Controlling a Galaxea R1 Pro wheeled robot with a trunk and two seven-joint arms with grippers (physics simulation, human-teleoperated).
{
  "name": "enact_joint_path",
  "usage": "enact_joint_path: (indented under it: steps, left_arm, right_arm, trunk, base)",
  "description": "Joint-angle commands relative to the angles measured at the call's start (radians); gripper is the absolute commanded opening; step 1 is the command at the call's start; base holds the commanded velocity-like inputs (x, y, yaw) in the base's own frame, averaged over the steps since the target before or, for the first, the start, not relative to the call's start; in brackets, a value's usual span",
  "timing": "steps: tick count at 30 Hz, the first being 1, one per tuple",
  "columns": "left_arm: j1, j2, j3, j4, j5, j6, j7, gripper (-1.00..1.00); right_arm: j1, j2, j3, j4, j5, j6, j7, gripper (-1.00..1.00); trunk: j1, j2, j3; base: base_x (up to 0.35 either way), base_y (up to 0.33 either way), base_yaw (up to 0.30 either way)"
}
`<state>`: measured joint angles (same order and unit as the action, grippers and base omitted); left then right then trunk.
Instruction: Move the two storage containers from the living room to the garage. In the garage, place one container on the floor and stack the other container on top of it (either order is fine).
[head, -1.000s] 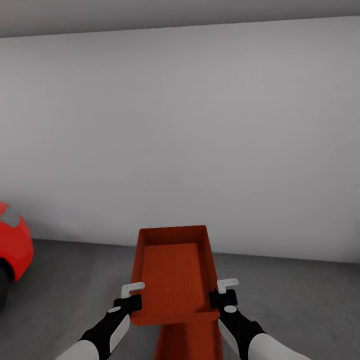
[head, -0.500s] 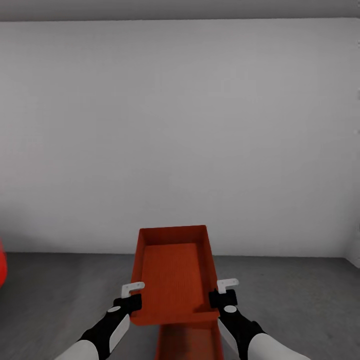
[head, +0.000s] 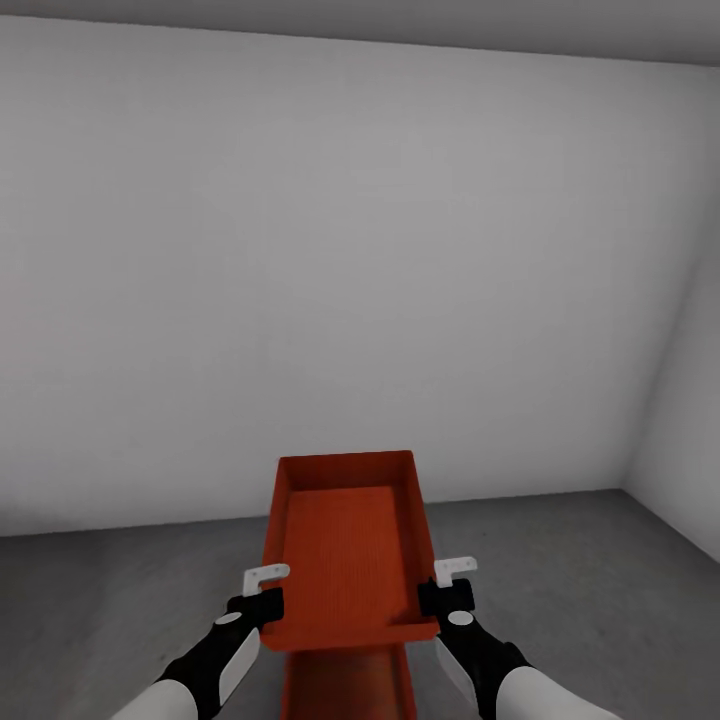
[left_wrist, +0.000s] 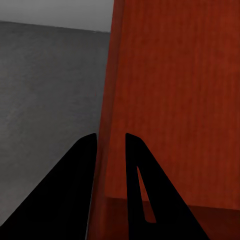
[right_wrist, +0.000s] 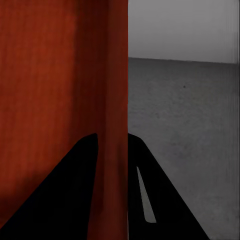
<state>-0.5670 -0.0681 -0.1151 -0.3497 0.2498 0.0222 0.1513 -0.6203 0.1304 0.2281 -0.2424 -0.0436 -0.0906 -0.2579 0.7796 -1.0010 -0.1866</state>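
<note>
Head view, low centre of the frame: your left gripper (head: 266, 592) and right gripper (head: 444, 588) each pinch a long side wall of the open orange-red rectangular storage bin (head: 345, 540), held above a second identical orange-red bin (head: 345, 685) over the dark grey concrete floor (head: 120, 590).

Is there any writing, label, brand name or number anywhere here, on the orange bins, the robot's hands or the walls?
None: no text, label or number can be read in these pictures.
Upper bin: plain orange-red walls, no marking.
Lower bin: plain where it shows.
Left gripper and right gripper: black and white, no lettering.
Wall and floor: bare.
</note>
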Motion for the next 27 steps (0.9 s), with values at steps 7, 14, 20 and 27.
enact_joint_path:
  steps: [7, 14, 20, 27]
  left_arm:
    - [-0.001, 0.044, 0.003, -0.005, -0.007, -0.074, 0.058, -1.0]
    - [-0.001, 0.043, 0.004, -0.006, -0.007, -0.076, 0.057, -1.0]
    - [-0.001, 0.044, 0.003, -0.006, -0.007, -0.077, 0.057, -1.0]
    - [-0.001, 0.045, 0.003, -0.006, -0.007, -0.077, 0.057, -1.0]
  right_arm:
    - [-0.001, -0.003, -0.012, 0.005, -0.015, -0.006, -0.006, -1.0]
    - [-0.001, -0.003, -0.012, 0.005, -0.015, -0.006, -0.006, -1.0]
    - [-0.001, -0.002, -0.012, 0.005, -0.015, -0.006, -0.006, -1.0]
    - [-0.001, -0.003, -0.012, 0.005, -0.015, -0.007, -0.006, -1.0]
  trunk:
    - [0.0, -0.001, -0.001]
    - [0.0, -0.001, -0.001]
    - [0.0, -0.001, -0.001]
    - [0.0, -0.001, -0.001]
  base:
    - [0.0, 0.0, -0.144]
    - [0.012, 0.0, -0.003]
    - [0.209, 0.0, 0.001]
    - [0.249, 0.0, 0.185]
